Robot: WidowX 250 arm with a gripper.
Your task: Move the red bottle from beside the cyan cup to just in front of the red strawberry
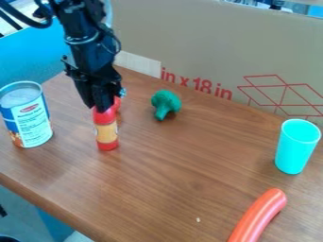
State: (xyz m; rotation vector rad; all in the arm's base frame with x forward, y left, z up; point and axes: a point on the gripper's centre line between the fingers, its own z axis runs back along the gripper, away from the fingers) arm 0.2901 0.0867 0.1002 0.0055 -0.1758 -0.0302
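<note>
Black end effector (pixel 101 108) is over the left part of the brown wooden desk (pixel 170 182), at the top of a red bottle with a tan label (pixel 106 132). Can't tell if it's spread or pinching. Bottle is upright, between a blue-and-white metal can (pixel 31 120) on the left and a green toy broccoli (pixel 166 103), farther back to the right. Cyan cup (pixel 295 149) upright at right; orange-red curved sausage shape (pixel 260 215) near right.

Wooden table (pixel 170 175) with can (pixel 28 116), broccoli (pixel 166 102), cup (pixel 296 149), sausage (pixel 260 213)
</note>
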